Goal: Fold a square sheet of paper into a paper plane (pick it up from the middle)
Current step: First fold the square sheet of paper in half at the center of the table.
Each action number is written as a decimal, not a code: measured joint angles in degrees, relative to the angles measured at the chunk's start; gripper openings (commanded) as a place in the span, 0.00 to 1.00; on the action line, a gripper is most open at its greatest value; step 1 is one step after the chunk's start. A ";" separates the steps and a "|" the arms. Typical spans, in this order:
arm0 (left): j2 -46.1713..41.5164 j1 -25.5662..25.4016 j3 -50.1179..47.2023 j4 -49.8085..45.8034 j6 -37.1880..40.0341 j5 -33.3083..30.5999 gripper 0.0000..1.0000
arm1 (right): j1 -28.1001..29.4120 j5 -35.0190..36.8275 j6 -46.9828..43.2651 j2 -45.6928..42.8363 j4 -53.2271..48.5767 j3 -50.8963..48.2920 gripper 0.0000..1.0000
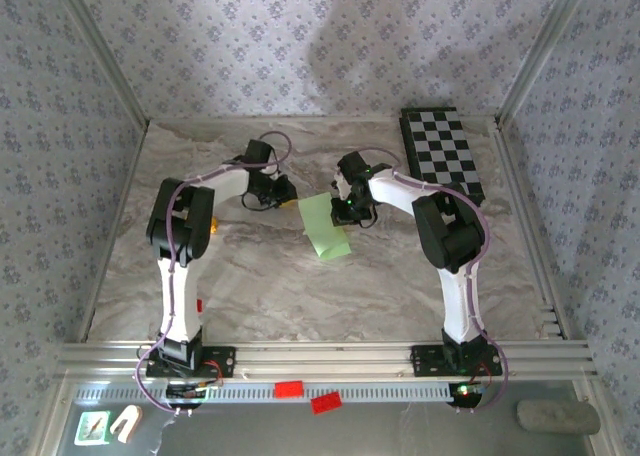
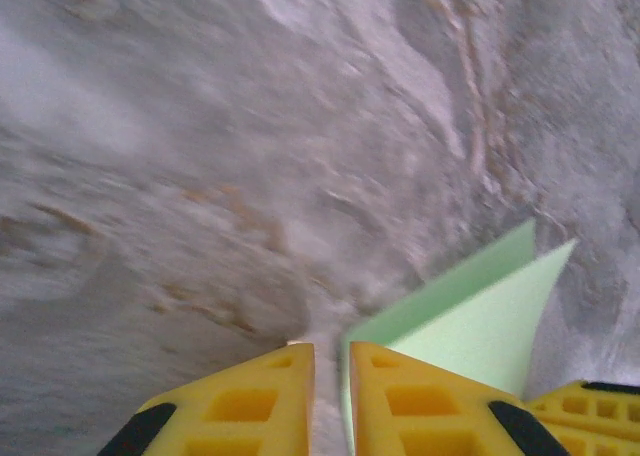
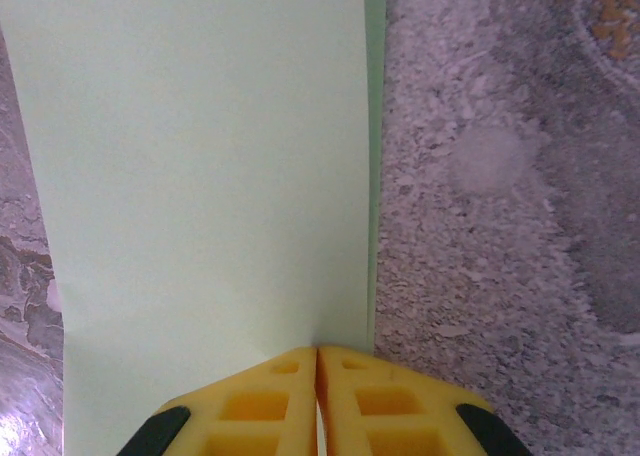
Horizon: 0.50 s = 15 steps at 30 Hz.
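Right wrist: right fingers [image 3: 270,411] pinch light-green paper [image 3: 200,156] (folded, plain).

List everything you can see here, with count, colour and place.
paper sheet: one, light green, folded, table centre
checkered board: one, black and white, far right corner
blocks: two, red, near edge between arm bases
lump: one, grey, near right corner
small item: one, white, near left corner
table: one, marbled grey-beige, under everything
arms: two, white and black, bases at near edge
left claw: one, yellow fingers, at the sheet's edge
right claw: one, yellow fingers, shut on the sheet
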 measured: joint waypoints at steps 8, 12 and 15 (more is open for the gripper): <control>-0.76 -5.16 -0.76 1.46 -2.12 1.29 0.18 | 0.00 0.00 0.00 0.11 -0.26 0.20 0.10; 2.32 -4.48 1.40 0.24 -2.01 0.24 0.18 | 0.00 0.00 0.00 0.11 -0.33 0.24 0.10; 3.54 -3.56 3.28 -0.57 -1.29 0.87 0.18 | 0.00 0.02 0.00 0.11 -0.33 0.24 0.10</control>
